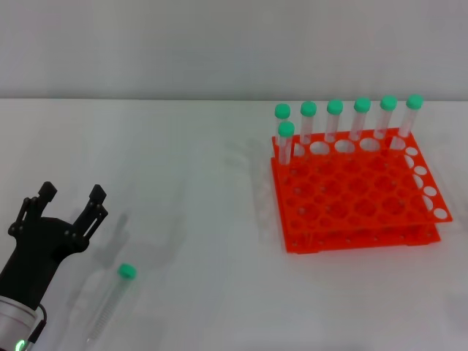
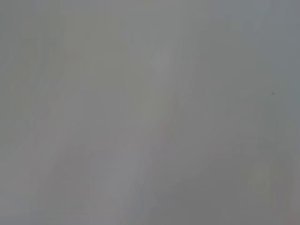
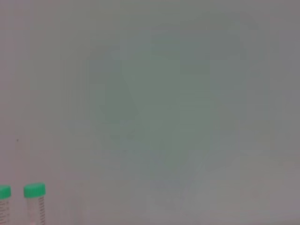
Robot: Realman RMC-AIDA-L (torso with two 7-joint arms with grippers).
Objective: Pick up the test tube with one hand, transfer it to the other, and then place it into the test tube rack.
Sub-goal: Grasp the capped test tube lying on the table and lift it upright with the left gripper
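The white table (image 1: 205, 219) carries the test tube rack (image 1: 355, 197) and a lying test tube (image 1: 110, 303)

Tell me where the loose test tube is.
In the head view, the test tube lies flat on the table's near-left, just right of the open left gripper.

Two green-capped tubes (image 3: 35, 201) upright at frame edge, pale blank surface (image 3: 178, 108) beyond
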